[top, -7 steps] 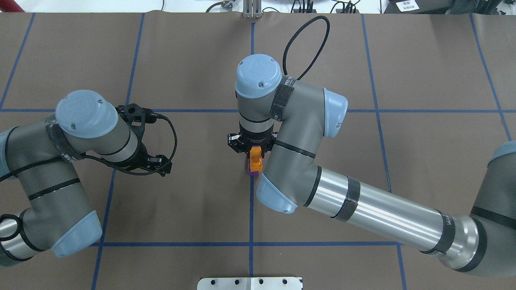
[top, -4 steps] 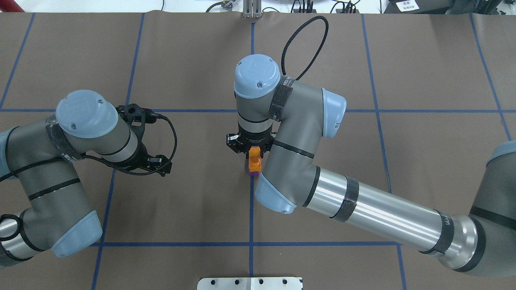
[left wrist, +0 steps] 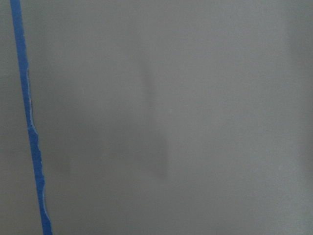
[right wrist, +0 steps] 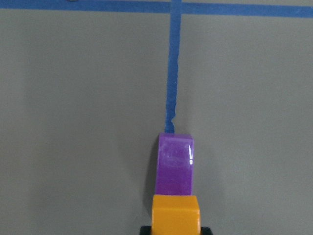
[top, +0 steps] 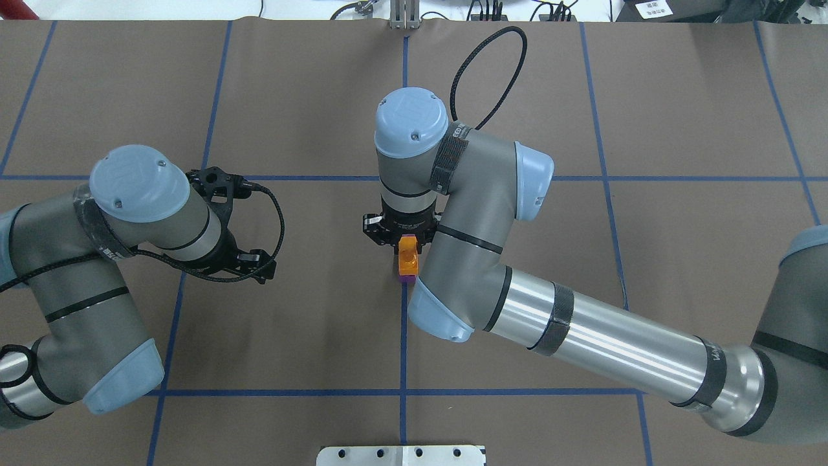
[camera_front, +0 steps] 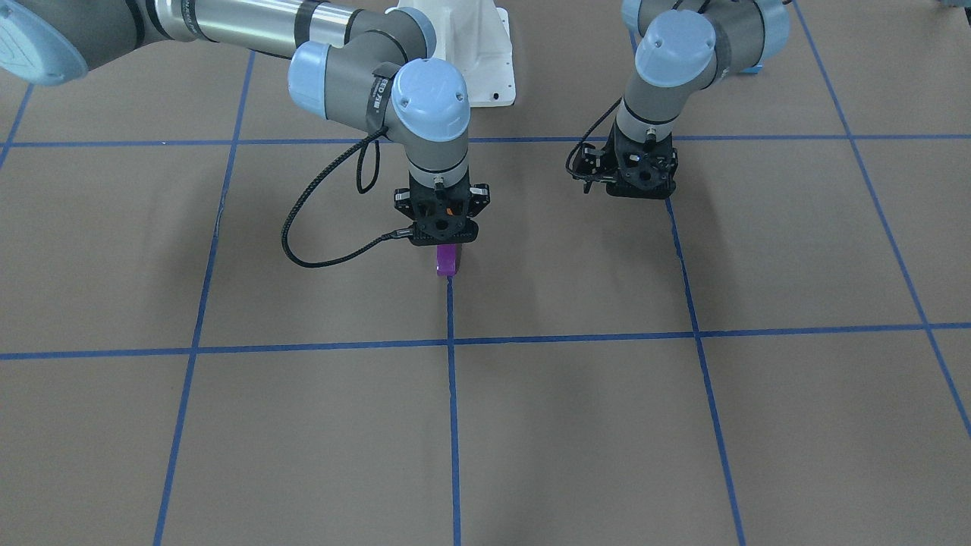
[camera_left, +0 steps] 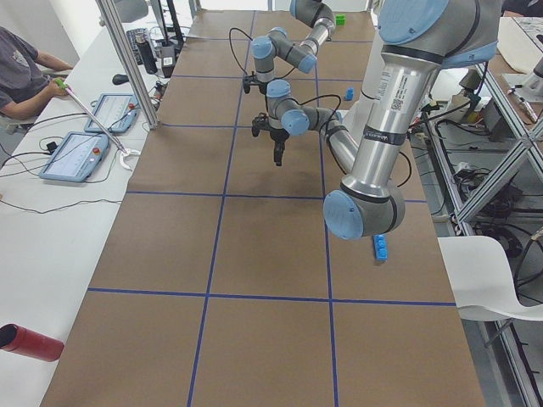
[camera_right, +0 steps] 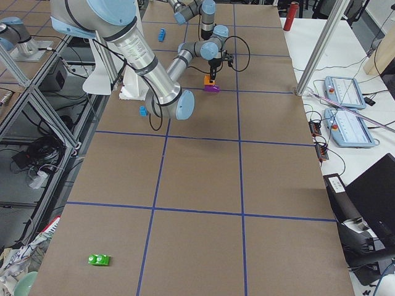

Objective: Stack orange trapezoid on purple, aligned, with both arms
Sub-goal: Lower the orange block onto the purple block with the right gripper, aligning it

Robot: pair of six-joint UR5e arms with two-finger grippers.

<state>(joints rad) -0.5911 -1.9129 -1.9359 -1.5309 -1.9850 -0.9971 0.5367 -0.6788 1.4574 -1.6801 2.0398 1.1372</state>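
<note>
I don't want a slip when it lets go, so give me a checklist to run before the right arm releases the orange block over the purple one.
1. Right pincer gripping the orange trapezoid: ok.
2. Orange trapezoid centred sideways over the purple block in the right wrist view: ok.
3. Lengthwise alignment: cannot tell; the purple block shows beyond the orange trapezoid.
4. Orange trapezoid seated on the purple block's studs: cannot tell.
5. Left pincer apart from both blocks, off to the side: ok.
</note>
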